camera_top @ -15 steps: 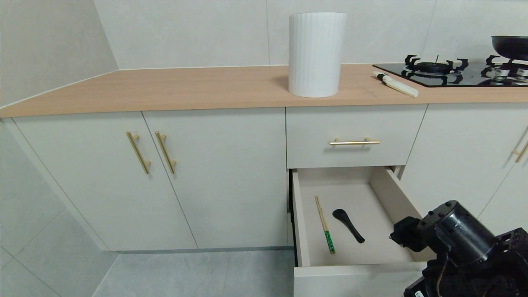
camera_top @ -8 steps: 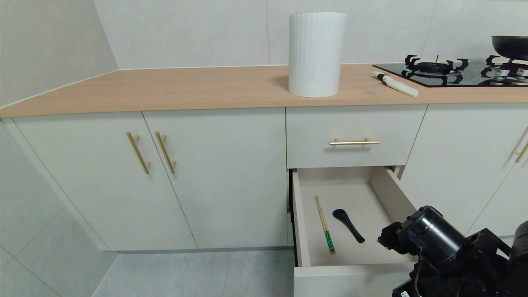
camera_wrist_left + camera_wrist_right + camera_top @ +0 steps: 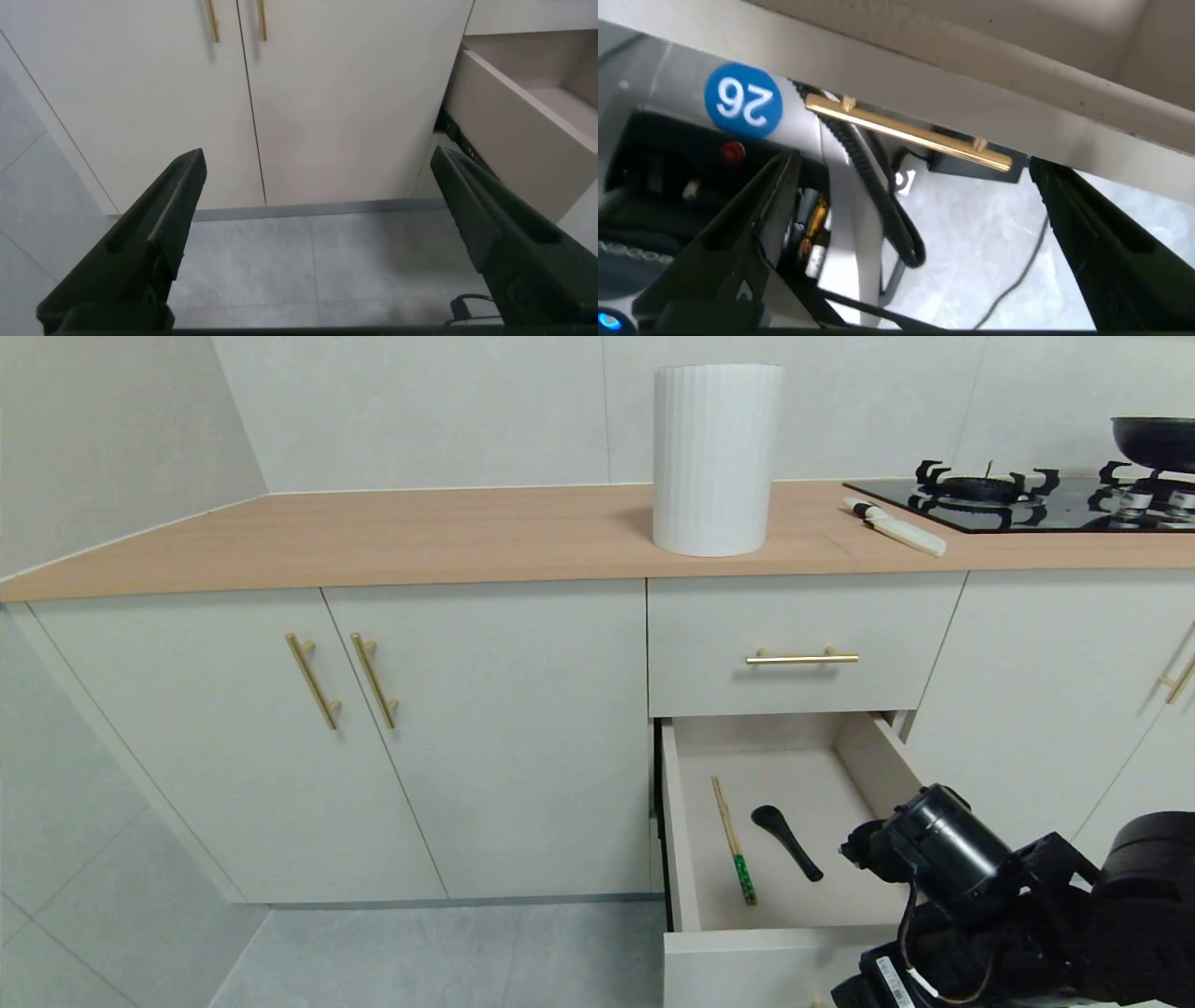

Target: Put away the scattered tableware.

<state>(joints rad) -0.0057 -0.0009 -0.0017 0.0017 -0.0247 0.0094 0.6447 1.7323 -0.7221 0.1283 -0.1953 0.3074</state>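
The lower drawer (image 3: 680, 831) stands pulled out. On its floor lie a pair of bamboo chopsticks with green ends (image 3: 735, 845) and a black spoon (image 3: 789, 845), side by side. A knife with a pale handle (image 3: 896, 525) lies on the wooden counter beside the stove. My right arm (image 3: 943, 859) hangs low at the drawer's front right corner. My right gripper (image 3: 913, 168) is open, its fingers spread wide just above the drawer's gold handle (image 3: 910, 138). My left gripper (image 3: 318, 168) is open and holds nothing, low over the floor, facing the cabinet doors with the drawer's side (image 3: 523, 112) next to it.
A tall white ribbed container (image 3: 714, 457) stands on the counter above the drawers. A black gas stove (image 3: 1018, 499) with a dark pan (image 3: 1153, 434) is at the far right. The upper drawer (image 3: 803, 658) is closed. Grey floor tiles (image 3: 373, 961) lie before the double cabinet doors.
My right arm has moved left and a little down along the drawer's front right corner. The drawer front has edged slightly inward. Chopsticks and spoon keep their places in the drawer.
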